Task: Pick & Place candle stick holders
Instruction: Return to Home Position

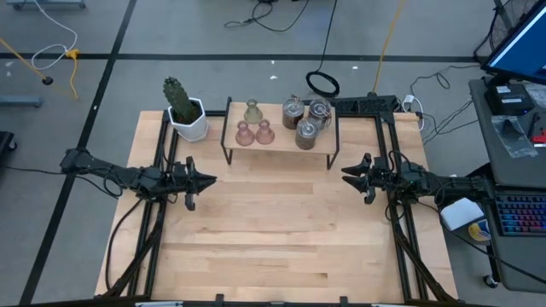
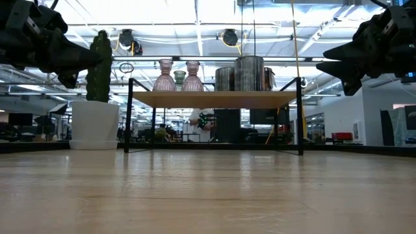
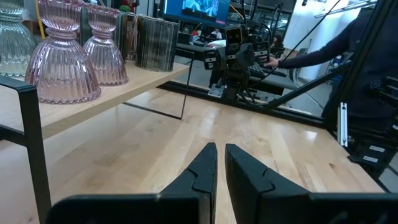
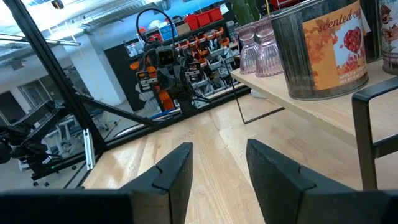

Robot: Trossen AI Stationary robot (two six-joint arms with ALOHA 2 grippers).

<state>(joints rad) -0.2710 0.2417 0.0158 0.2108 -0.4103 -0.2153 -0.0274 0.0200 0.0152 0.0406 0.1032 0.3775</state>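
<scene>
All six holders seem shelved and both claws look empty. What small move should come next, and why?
Probably fold both arms back to rest, nothing else. The pink holders, green holder and silvery holders all stand on the shelf. The left claw, shut, and the right claw, open, hold nothing and hover off to either side of it.

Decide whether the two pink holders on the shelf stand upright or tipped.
Upright: both pink holders stand on their wide bases on the shelf, necks up.
</scene>
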